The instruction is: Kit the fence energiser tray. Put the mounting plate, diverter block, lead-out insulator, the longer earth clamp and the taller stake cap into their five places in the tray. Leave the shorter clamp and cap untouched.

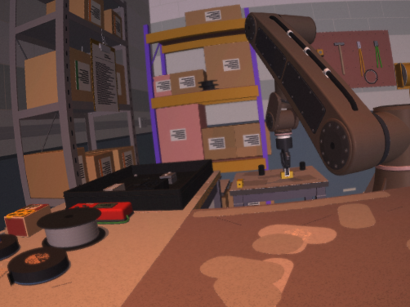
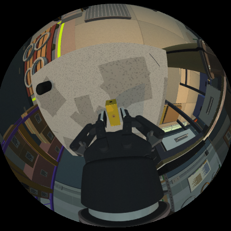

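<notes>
On the small far table a yellow earth clamp (image 1: 288, 174) (image 2: 112, 112) lies flat, and my gripper (image 1: 286, 170) (image 2: 113, 116) is down around it with its fingers open, holding nothing. Two black stake caps (image 1: 261, 169) (image 1: 302, 165) stand upright on the same table, one to the left and one behind on the right; the wrist camera shows one cap (image 2: 44, 87). A second, smaller yellow clamp (image 1: 239, 184) sits at the table's front left corner. The black tray (image 1: 143, 184) lies on the near bench to the left, with a grey block (image 1: 166, 176) inside it.
Shelving with cardboard boxes (image 1: 204, 85) stands behind the table. On the near bench lie a red device (image 1: 107, 211), a wire spool (image 1: 72, 228), flat reels (image 1: 37, 264) and a small box (image 1: 25, 219). A pegboard with tools (image 1: 355, 59) hangs at right.
</notes>
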Motion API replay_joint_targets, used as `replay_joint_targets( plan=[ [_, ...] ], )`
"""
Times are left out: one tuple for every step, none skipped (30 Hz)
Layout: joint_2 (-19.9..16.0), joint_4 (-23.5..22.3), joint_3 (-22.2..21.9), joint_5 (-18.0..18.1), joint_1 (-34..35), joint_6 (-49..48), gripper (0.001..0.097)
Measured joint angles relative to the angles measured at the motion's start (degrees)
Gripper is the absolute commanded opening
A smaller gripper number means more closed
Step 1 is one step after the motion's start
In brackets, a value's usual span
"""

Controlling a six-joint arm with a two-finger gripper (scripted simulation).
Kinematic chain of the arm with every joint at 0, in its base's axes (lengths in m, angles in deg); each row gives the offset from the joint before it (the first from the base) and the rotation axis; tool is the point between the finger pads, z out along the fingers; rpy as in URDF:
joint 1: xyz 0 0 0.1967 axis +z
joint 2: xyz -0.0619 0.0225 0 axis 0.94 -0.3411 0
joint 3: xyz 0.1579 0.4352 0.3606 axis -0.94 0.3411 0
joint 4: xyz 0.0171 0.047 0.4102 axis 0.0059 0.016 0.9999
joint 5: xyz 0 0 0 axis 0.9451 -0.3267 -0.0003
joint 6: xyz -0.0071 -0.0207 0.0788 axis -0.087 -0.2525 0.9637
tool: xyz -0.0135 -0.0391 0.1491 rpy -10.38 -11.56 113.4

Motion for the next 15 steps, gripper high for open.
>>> replay_joint_targets(
  plan=[
    [0.0, 0.0, 0.0, 0.0, 0.0, 0.0, 0.042],
    [0.0, 0.0, 0.0, 0.0, 0.0, 0.0, 0.042],
    [0.0, 0.0, 0.0, 0.0, 0.0, 0.0, 0.042],
    [0.0, 0.0, 0.0, 0.0, 0.0, 0.0, 0.042],
    [0.0, 0.0, 0.0, 0.0, 0.0, 0.0, 0.042],
    [0.0, 0.0, 0.0, 0.0, 0.0, 0.0, 0.042],
    [0.0, 0.0, 0.0, 0.0, 0.0, 0.0, 0.042],
    [0.0, 0.0, 0.0, 0.0, 0.0, 0.0, 0.042],
    [0.0, 0.0, 0.0, 0.0, 0.0, 0.0, 0.042],
    [0.0, 0.0, 0.0, 0.0, 0.0, 0.0, 0.042],
    [0.0, 0.0, 0.0, 0.0, 0.0, 0.0, 0.042],
    [0.0, 0.0, 0.0, 0.0, 0.0, 0.0, 0.0415],
    [0.0, 0.0, 0.0, 0.0, 0.0, 0.0, 0.0395],
    [0.0, 0.0, 0.0, 0.0, 0.0, 0.0, 0.0375],
    [0.0, 0.0, 0.0, 0.0, 0.0, 0.0, 0.0355]
  ],
)
